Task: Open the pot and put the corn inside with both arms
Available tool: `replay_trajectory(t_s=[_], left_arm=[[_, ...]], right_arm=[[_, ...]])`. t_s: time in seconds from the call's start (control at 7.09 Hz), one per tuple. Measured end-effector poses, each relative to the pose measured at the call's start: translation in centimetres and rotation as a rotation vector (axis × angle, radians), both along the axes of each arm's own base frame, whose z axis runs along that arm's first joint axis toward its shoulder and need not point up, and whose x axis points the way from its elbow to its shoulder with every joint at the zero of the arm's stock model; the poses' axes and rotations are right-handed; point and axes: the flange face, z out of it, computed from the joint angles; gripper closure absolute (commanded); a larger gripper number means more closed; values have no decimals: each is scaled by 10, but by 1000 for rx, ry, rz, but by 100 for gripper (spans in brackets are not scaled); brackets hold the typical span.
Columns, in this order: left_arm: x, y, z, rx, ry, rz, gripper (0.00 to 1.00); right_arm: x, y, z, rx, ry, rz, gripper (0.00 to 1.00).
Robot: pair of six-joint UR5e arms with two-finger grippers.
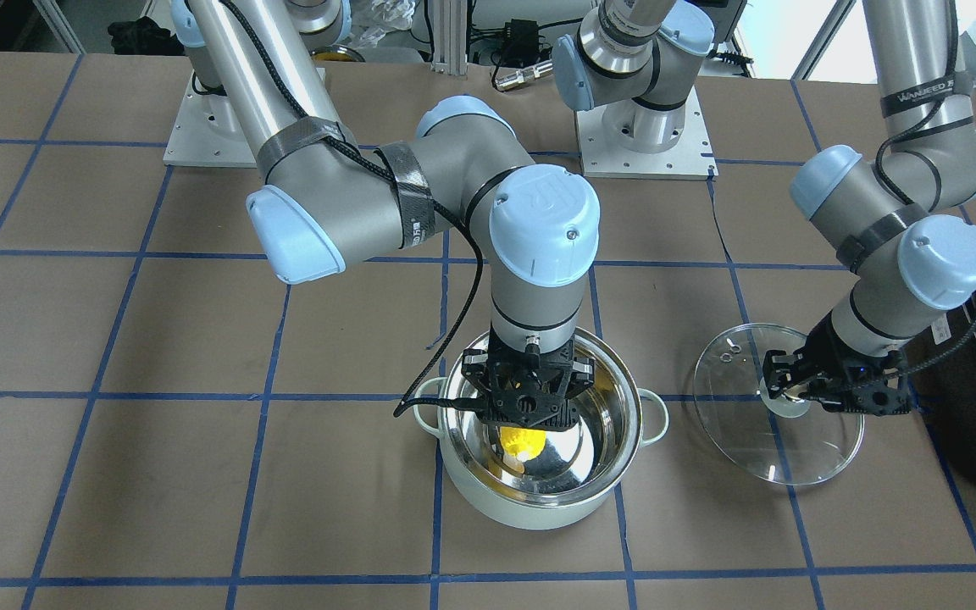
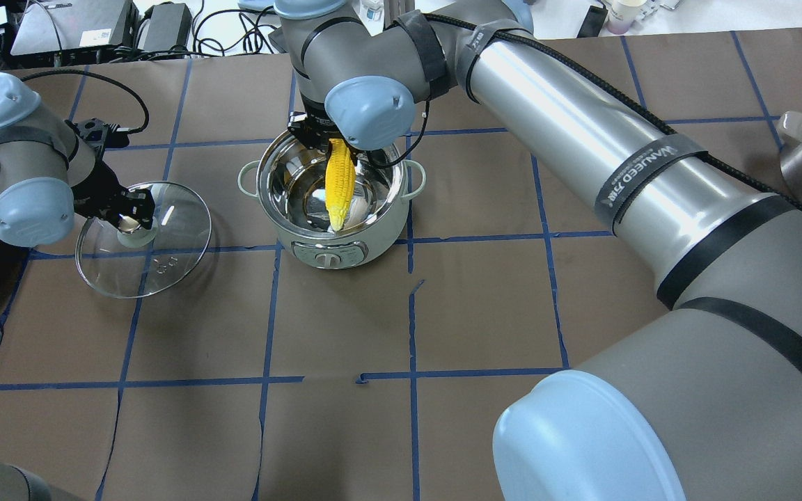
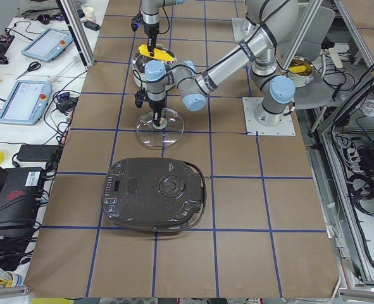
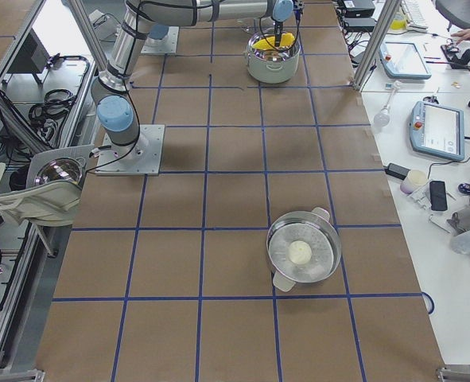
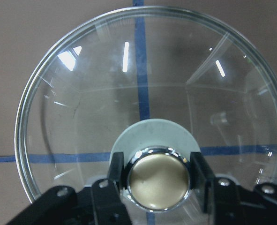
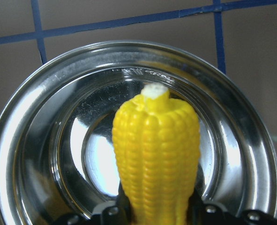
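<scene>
The brown paper-covered worktop (image 2: 484,313), marked into squares by blue tape, carries everything here. The silver-grey right arm with light blue joint caps (image 2: 582,139) stretches across it to the middle. The matching left arm (image 2: 18,174) bends low at the robot's left side.

A black rounded appliance with a flat lid and a button panel (image 3: 155,193) sits at the left end of the worktop, just beyond the left arm.

The round pale mint-green pot with a shiny steel interior (image 2: 380,236) stands open near the centre, its two small loop handles out to the sides. The clear glass lid (image 2: 171,236) is off the pot and apart from it on the robot's left, knob side up. Whether its rim rests on the worktop I cannot tell.

Well away at the right end is a plain steel pan (image 4: 270,247) with something pale and round inside.

The bright yellow tapered corn cob (image 2: 340,182) is held level at the mint pot's opening, pale tip pointing out sideways.

The right arm's black two-finger tool (image 1: 529,405), just above the rim, is around the cob's middle. The left arm's black tool (image 1: 787,388) is clenched on the lid's beige knob with a chrome ring (image 5: 158,182), one finger pressed to each side.
</scene>
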Motion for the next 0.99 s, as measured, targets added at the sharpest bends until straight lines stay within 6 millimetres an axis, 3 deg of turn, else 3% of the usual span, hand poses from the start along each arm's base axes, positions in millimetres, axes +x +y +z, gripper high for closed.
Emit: replay_trajectory(t_s=[0.14,0.28,0.42,0.71,0.85,0.99], left_arm=[[-1,2,-4,-7,19,4,100],[-1,3,-6,-8,29,6,74],[0,3,-7,-9,33,8,1],[2,2,-6,-17,30,9,0],[2,-2,0,-28,24,13,0],[0,-8,13,-41,15,13,0]], right_arm=[[1,0,-1,-10,-4,8,0],[2,1,0,-17,-6,22,0],[1,1,3,-24,-6,29,0],[-7,4,22,-44,-5,34,0],[-21,4,39,-52,10,45,0],[-49,2,58,-42,50,62,0]])
